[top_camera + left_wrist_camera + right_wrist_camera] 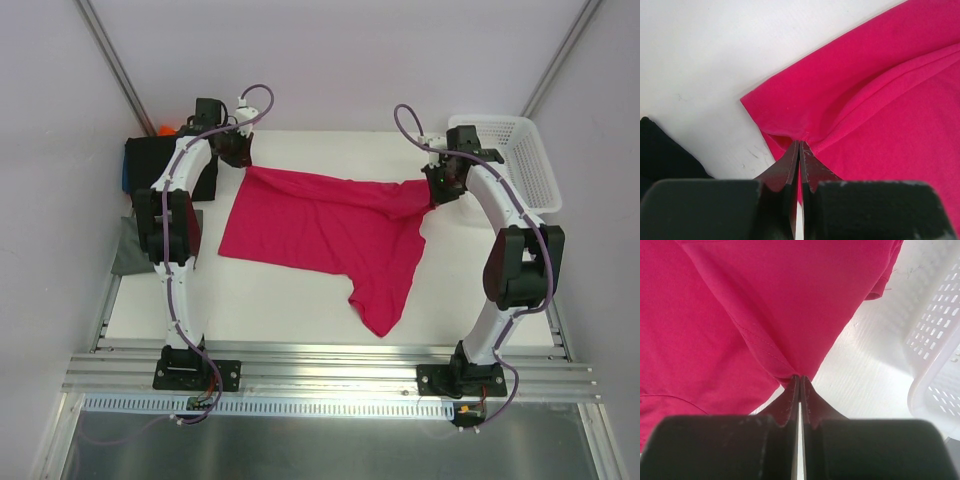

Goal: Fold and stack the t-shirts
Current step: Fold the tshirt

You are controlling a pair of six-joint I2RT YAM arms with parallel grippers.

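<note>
Your left gripper (799, 144) is clamped tight on a pinch of the crimson-pink t-shirt (320, 225). Its two fingers are pressed together with cloth bunched at the tips, close to a hemmed corner. Your right gripper (800, 378) is likewise closed on a fold of the same shirt, biting where a stitched seam runs into the tips. From above, the two holds sit at the garment's far corners, well apart, so the far edge is drawn into a nearly straight line between them. That spread looks meant to flatten the shirt so it can be folded squarely. The rest of the cloth lies on the white table (280, 310), mostly smooth. One part trails toward you in a crooked tongue and there are creases near the right hold, so I judge the spreading unfinished. Beside your left arm lies a black folded shirt (150, 165), with a grey-green shirt (128, 250) nearer you and a sliver of an orange shirt (165, 130) behind it. That is probably where the stack belongs. The white mesh basket (520, 150) stands at the far right corner, just beside the right gripper.
</note>
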